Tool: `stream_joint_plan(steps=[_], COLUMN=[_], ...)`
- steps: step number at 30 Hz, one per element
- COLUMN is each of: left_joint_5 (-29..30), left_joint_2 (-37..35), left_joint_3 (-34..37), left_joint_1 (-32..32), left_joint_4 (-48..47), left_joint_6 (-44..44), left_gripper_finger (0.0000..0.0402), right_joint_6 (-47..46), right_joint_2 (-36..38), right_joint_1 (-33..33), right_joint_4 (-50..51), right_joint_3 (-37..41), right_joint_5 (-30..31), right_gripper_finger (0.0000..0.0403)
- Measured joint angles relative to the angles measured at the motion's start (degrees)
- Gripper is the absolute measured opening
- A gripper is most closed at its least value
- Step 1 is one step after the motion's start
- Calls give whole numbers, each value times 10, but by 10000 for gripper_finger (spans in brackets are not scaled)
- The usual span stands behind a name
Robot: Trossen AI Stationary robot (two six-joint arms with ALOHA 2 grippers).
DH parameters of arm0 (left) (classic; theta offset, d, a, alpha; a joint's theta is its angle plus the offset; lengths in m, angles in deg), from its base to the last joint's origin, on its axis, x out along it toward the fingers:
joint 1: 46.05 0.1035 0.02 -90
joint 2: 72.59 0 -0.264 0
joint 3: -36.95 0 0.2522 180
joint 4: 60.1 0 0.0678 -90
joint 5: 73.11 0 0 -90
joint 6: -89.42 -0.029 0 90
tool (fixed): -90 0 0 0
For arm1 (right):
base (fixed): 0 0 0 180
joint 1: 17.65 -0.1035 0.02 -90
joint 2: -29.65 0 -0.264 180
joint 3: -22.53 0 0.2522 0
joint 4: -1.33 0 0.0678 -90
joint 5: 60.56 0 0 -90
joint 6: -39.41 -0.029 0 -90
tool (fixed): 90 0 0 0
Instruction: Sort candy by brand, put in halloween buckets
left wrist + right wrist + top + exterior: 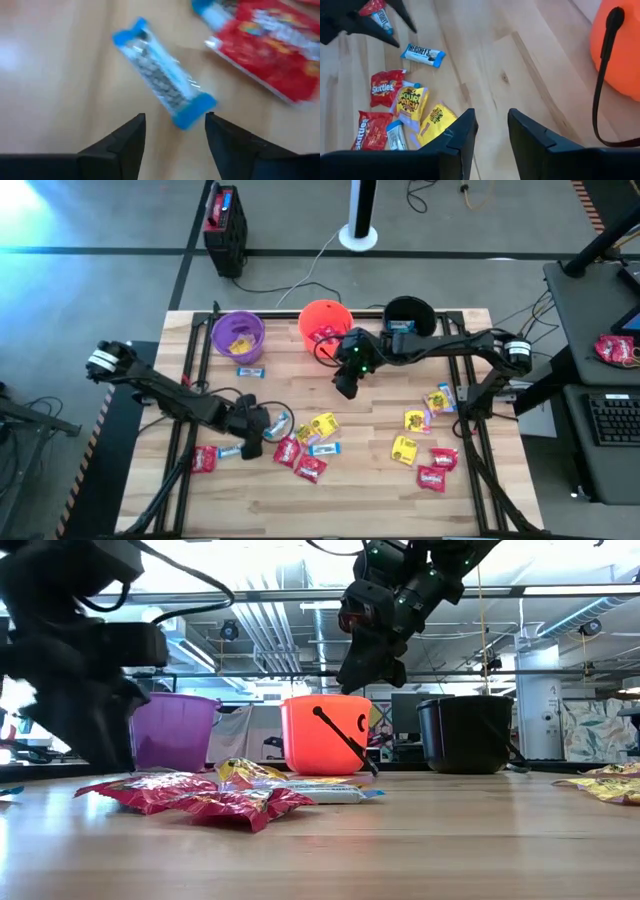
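Observation:
My left gripper (175, 125) (266, 427) hangs open just above the table at the left candy pile. Its fingertips stand on either side of the near end of a blue-and-white packet (162, 75) that lies flat on the wood; I see no touch. A red packet (272, 47) lies beside it. My right gripper (490, 130) (347, 383) hangs open and empty above the table, in front of the orange bucket (325, 323). The purple bucket (238, 335) and the black bucket (408, 313) stand on either side of it along the far edge.
Red, yellow and blue-and-white packets lie in one cluster at the near left (305, 452) and another at the right (425, 442). A single blue-and-white packet (250, 372) lies in front of the purple bucket. The orange bucket's black handle (602, 75) hangs down its front.

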Motion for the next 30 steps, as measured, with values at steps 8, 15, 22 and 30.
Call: stream_joint_plan(steps=[8,15,22,30], left_joint_5=[1,-3,-11,0], left_joint_2=[35,40,65,83], left_joint_3=[1,0,0,0], left_joint_1=[-1,-1,-1,-2], left_joint_4=[28,36,92,86], left_joint_6=[-113,-149,-195,-199], left_gripper_finger=[195,195,195,195], right_joint_6=[8,7,7,0], right_joint_2=[0,0,0,0], right_joint_1=[0,0,0,0], right_joint_4=[0,0,0,0], right_joint_3=[2,5,6,6], right_joint_5=[0,4,15,15], right_gripper_finger=[101,103,95,102])
